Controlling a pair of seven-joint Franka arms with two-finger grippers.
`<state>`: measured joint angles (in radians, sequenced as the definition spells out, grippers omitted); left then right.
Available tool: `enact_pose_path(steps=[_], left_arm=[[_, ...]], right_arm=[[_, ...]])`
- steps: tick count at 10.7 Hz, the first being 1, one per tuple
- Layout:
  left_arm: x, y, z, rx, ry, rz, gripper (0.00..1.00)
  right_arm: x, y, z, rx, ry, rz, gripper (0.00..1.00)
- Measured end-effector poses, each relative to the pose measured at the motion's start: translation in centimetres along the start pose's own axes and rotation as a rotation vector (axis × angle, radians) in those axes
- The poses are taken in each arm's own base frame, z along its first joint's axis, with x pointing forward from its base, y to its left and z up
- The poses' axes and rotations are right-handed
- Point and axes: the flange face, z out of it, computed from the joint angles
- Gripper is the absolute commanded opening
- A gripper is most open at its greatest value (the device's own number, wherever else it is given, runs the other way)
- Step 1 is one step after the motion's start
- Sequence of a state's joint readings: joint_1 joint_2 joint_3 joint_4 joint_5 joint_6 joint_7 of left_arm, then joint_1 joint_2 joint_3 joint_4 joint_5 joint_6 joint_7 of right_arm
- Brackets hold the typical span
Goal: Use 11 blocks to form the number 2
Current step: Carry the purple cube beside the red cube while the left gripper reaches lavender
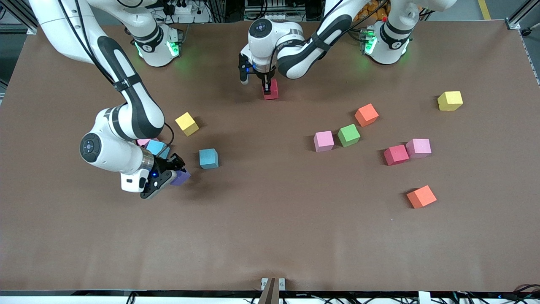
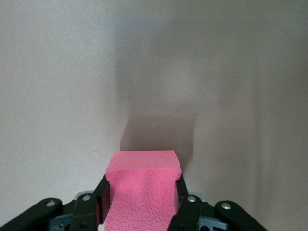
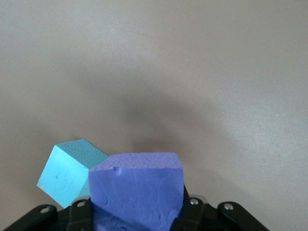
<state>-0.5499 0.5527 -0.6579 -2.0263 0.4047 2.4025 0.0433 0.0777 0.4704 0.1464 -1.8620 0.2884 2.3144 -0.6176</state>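
Both arms loaded: left gripper [image 1: 267,88] clamps a red block [image 1: 271,90] near the bases, right gripper [image 1: 172,169] clamps a purple block [image 1: 181,177] beside the blue block [image 1: 209,158].

Red block [image 2: 142,192]: matt foam, pebbly, grainy face up close.
Purple block [image 3: 137,192]: matt foam w/ faint creases, small nick at edge.
Blue block [image 3: 67,173]: matt, fine speckled texture.
Table [image 1: 270,236]: brown, matt, looks like paper or cloth cover, smooth.
Arm shells [image 1: 126,122]: glossy white plastic w/ black parts.
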Motion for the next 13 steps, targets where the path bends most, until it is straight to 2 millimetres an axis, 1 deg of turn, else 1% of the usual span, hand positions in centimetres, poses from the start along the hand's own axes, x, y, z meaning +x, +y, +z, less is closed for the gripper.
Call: enact_pose_path(steps=[1, 4, 5, 6, 9, 11, 12, 13], left_arm=[[0.0, 0.0, 0.0, 0.0, 0.0, 0.001, 0.54], [-0.1, 0.1, 0.3, -0.005, -0.004, 0.002, 0.61], [-0.1, 0.1, 0.5, -0.009, -0.006, 0.004, 0.76], [-0.1, 0.2, 0.7, -0.012, -0.006, 0.005, 1.0], [0.0, 0.1, 0.7, -0.014, 0.002, 0.005, 1.0], [0.2, 0.1, 0.4, -0.009, 0.012, 0.008, 1.0], [0.4, 0.1, -0.1, -0.004, 0.021, 0.011, 1.0], [0.7, 0.1, -1.2, 0.004, 0.038, 0.013, 1.0]], right_arm=[[0.0, 0.0, 0.0, 0.001, -0.001, 0.0, 0.3], [0.0, 0.0, 0.0, 0.001, -0.002, 0.001, 0.3], [0.0, 0.0, 0.0, 0.001, -0.002, 0.001, 0.3], [0.0, 0.0, 0.0, 0.001, -0.002, 0.001, 0.3], [0.0, 0.0, 0.0, 0.002, -0.003, 0.002, 0.3], [-0.1, -0.1, 0.1, 0.006, -0.009, 0.001, 0.27], [-0.1, -0.2, 0.2, 0.01, -0.023, -0.006, 0.25], [-0.1, -0.5, 0.1, 0.002, -0.043, -0.031, 0.25]])
